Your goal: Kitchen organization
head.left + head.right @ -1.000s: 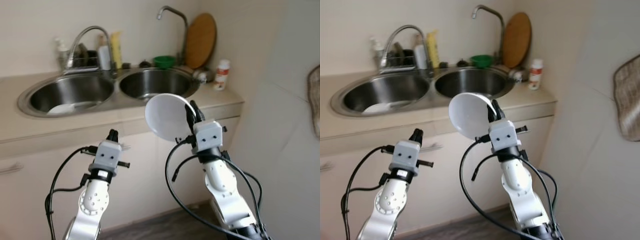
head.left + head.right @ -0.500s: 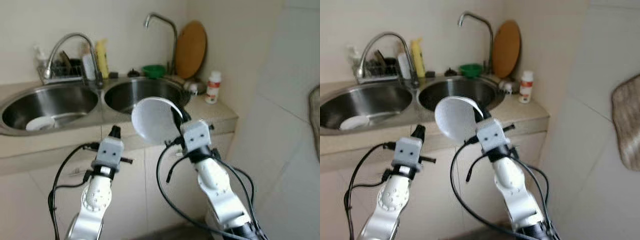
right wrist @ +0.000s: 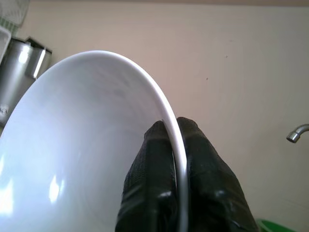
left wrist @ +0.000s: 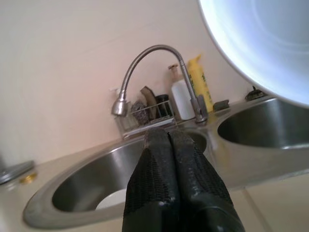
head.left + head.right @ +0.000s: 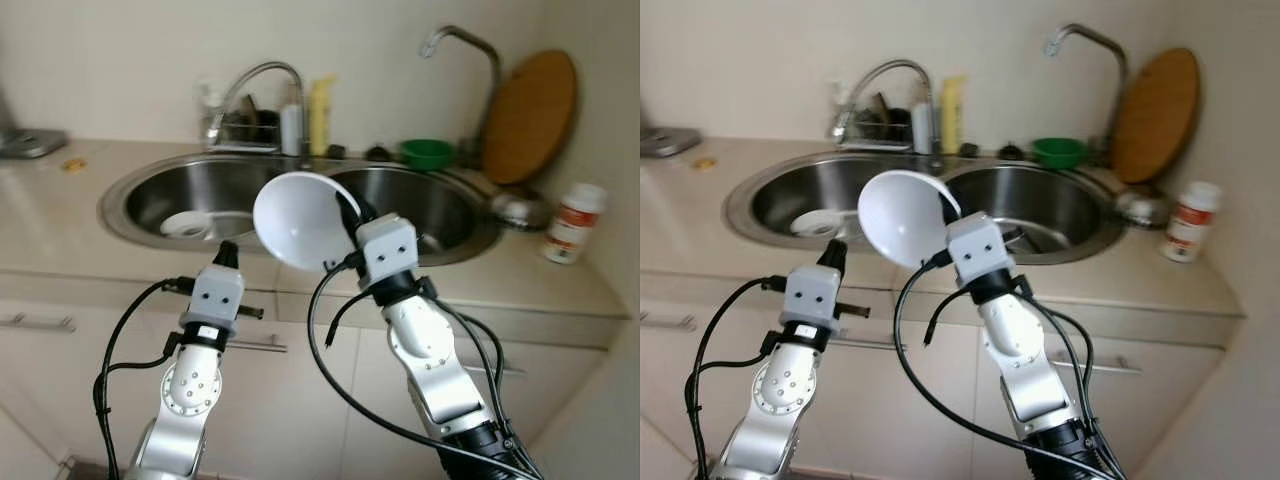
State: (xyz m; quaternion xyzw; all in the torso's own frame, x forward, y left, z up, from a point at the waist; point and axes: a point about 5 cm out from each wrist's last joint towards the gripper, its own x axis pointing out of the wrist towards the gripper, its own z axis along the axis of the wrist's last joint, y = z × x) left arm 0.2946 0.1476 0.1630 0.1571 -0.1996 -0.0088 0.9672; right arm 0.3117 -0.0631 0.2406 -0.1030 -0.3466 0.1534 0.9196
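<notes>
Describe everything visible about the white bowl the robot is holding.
The plain, glossy round white bowl looks ceramic or plastic, empty and clean. It is held up on edge in front of the double steel sink, its hollow facing the robot's left. The right hand pinches its thin rim, one finger inside, one outside. Nothing else touches it.

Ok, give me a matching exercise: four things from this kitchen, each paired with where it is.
Things:
1. white bowl
2. green bowl
3. cutting board
4. small white dish

Places:
A. leaning against the wall
B. in the left sink basin
C. clamped by its rim in the right gripper
D. on the counter behind the right sink basin

Pairs: 1-C, 2-D, 3-A, 4-B
</notes>
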